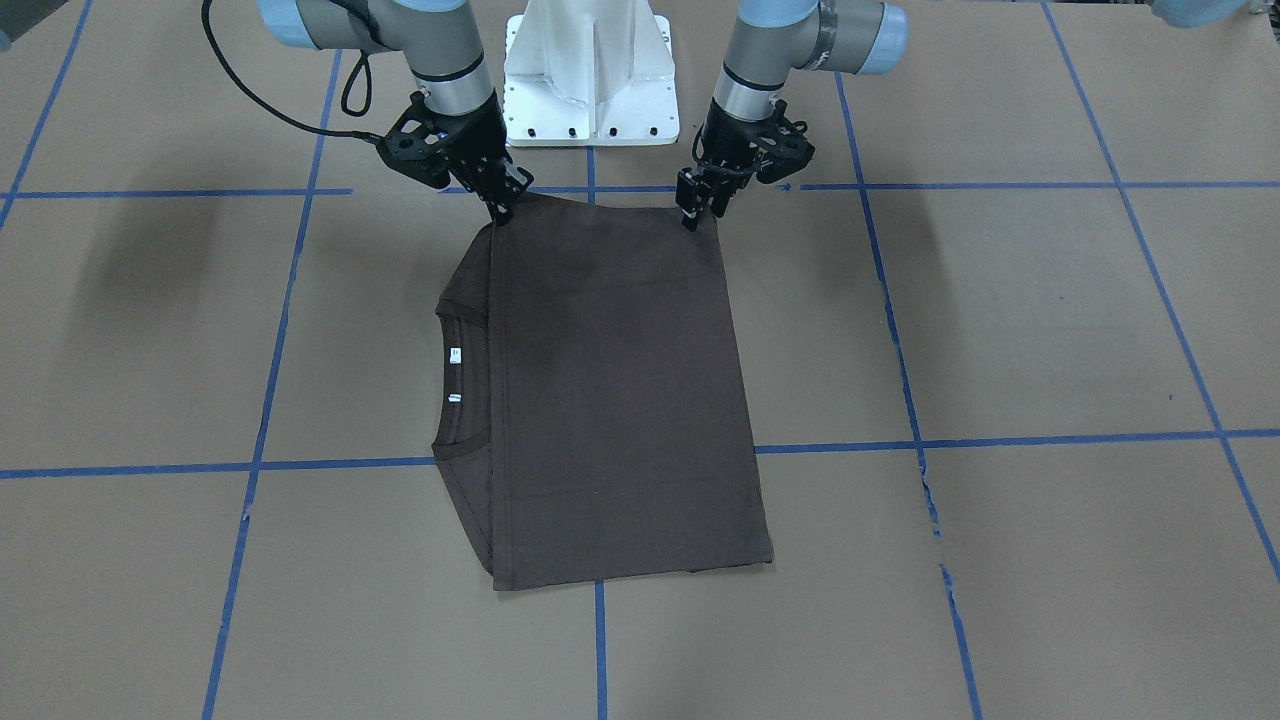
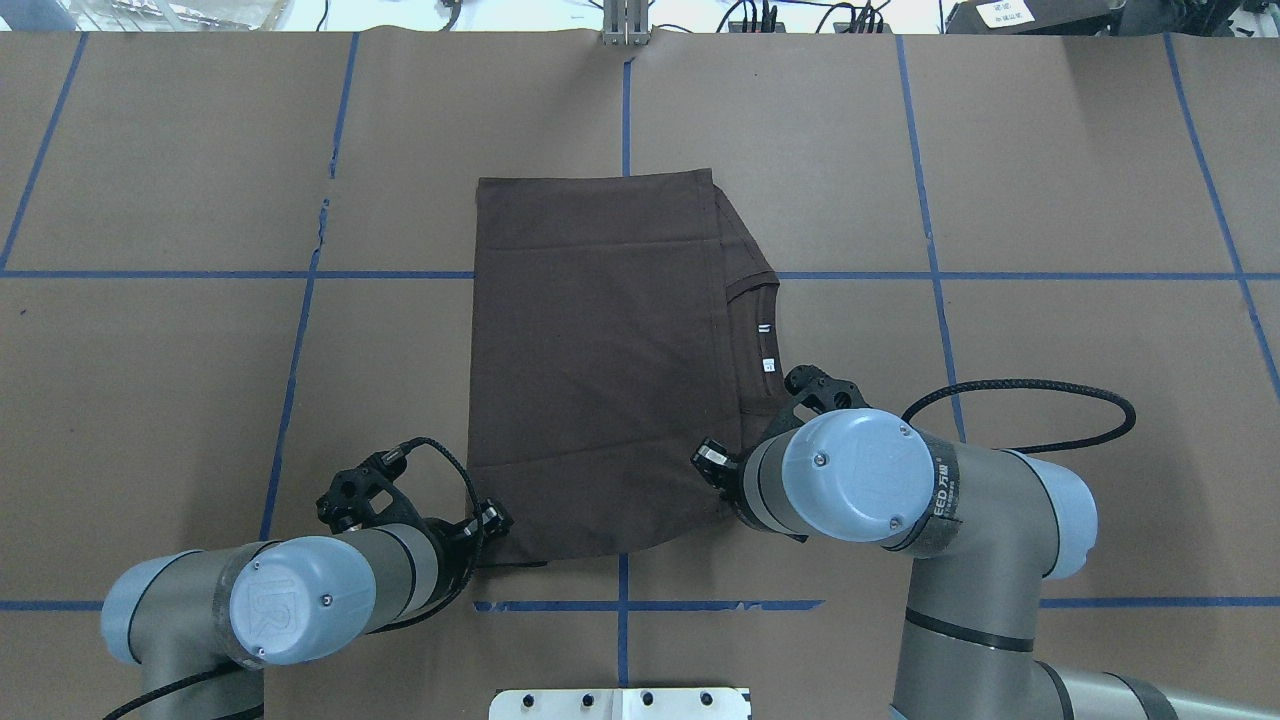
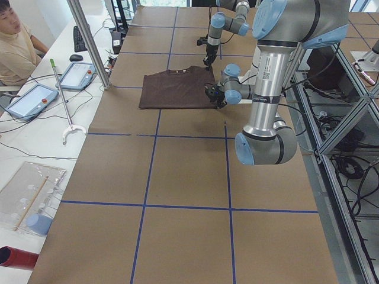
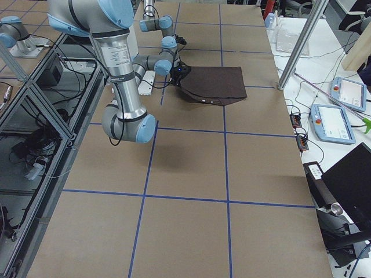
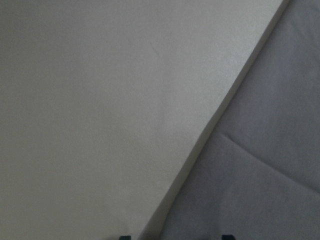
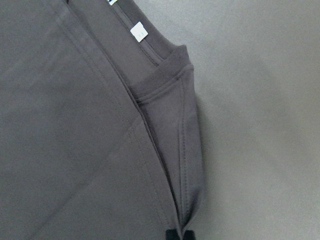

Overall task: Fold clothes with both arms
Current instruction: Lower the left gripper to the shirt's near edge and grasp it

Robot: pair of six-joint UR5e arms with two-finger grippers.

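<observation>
I've got the T-shirt point(image 1: 620, 400) mid-worktop point(image 1: 1000, 330), flat but for one raised near corner, long axis running away from the base point(image 1: 590, 70), so all cloth lies fwd of its near corners: R end effector point(image 1: 503, 212) looks pinched closed on one, L end effector point(image 1: 697, 215) spread apart at the other, gripping nothing, equally close.

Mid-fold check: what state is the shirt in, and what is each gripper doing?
T-shirt: folded, lying flat but for one raised near corner, neck labels showing.
left gripper: open, fingertips astride the shirt's edge at its near corner.
right gripper: shut on the T-shirt's collar-side near corner, as far as the wrist view shows.
</observation>
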